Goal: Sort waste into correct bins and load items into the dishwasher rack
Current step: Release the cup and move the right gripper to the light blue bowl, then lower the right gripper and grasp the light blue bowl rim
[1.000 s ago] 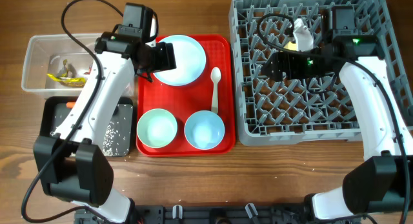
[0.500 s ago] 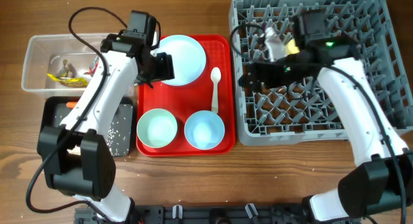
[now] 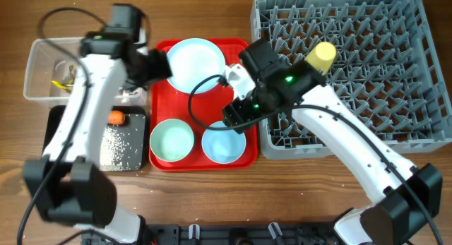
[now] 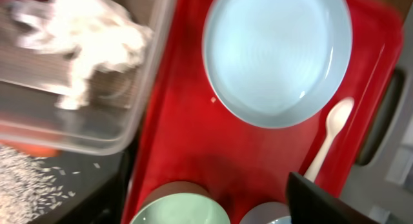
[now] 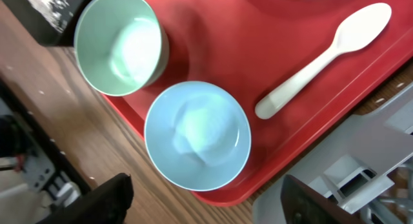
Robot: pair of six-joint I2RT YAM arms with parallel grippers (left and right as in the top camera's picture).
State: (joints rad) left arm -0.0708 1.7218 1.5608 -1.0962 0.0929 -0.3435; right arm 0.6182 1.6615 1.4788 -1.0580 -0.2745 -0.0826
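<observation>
The pale blue plate (image 3: pixel 195 65) and two bowls (image 3: pixel 171 141) (image 3: pixel 224 144) sit on the red tray. The white spoon (image 5: pixel 322 59) lies beside them, mostly hidden under my right arm in the overhead view. The yellow cup (image 3: pixel 319 56) lies in the grey rack (image 3: pixel 367 97). My right gripper (image 3: pixel 236 114) (image 5: pixel 206 204) is open and empty, well above the blue bowl (image 5: pixel 197 135). My left gripper (image 3: pixel 157 65) (image 4: pixel 206 211) looks open and empty at the plate's left edge (image 4: pixel 277 53). The clear tub (image 3: pixel 42 82) holds tissue (image 4: pixel 97 37) and scraps. The black tray (image 3: pixel 56 132) holds rice (image 3: pixel 116 146) and a carrot (image 3: pixel 115 118).
The red tray (image 3: pixel 240 160) lies between the bins on the left and the rack on the right. Its right edge nearly touches the rack's wall. Bare wooden table runs along the front (image 3: pixel 247 195).
My right arm left the rack and swung left over the red tray, leaving the yellow cup in the rack. My left arm drew back to the left, towards the tub.
</observation>
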